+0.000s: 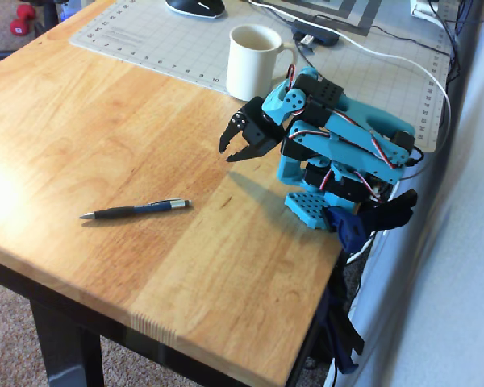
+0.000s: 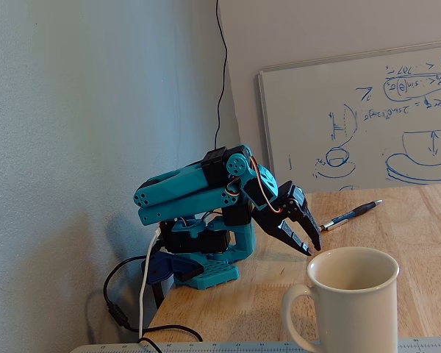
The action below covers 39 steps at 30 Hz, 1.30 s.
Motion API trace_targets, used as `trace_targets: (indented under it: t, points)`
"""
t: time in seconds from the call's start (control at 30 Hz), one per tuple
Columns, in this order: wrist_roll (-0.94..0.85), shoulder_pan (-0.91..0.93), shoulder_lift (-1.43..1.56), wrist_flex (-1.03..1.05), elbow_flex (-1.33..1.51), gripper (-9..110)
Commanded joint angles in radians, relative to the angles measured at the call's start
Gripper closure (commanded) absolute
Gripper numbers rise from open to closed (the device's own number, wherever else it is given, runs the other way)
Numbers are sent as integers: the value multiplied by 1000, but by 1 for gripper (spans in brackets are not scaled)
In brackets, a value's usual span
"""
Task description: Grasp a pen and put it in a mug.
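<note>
The dark blue-black pen (image 1: 135, 210) lies flat on the wooden table, silver tip to the left, well in front and left of the arm in the overhead view; it also shows in the fixed view (image 2: 350, 216) behind the gripper. The cream-white mug (image 1: 253, 61) stands upright and empty on the cutting mat; in the fixed view it (image 2: 350, 303) fills the foreground. My gripper (image 1: 231, 150) hangs folded close to the arm's base, between mug and pen, jaws nearly together and holding nothing; it also shows in the fixed view (image 2: 312, 245).
A grey cutting mat (image 1: 145, 40) covers the table's back, with a black computer mouse (image 1: 195, 6) and a white cable (image 1: 371, 48) on it. The arm's blue base (image 1: 310, 205) is clamped at the table's right edge. A whiteboard (image 2: 367, 118) leans against the wall.
</note>
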Motion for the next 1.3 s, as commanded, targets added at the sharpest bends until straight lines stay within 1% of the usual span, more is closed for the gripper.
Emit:
trace_targets:
  t: [0.0, 0.57, 0.67, 0.8, 0.93, 1.13, 1.27]
  points:
    - [14, -9, 28, 5, -21, 96]
    - [20, -6, 25, 2, -21, 96]
    - [44, -6, -23, 0, -34, 96]
    - [210, -18, -158, -48, -92, 96]
    - [426, -112, -314, -107, -172, 96]
    - [844, -264, -509, -216, -307, 95]
    - [1101, -377, -607, -296, -379, 90]
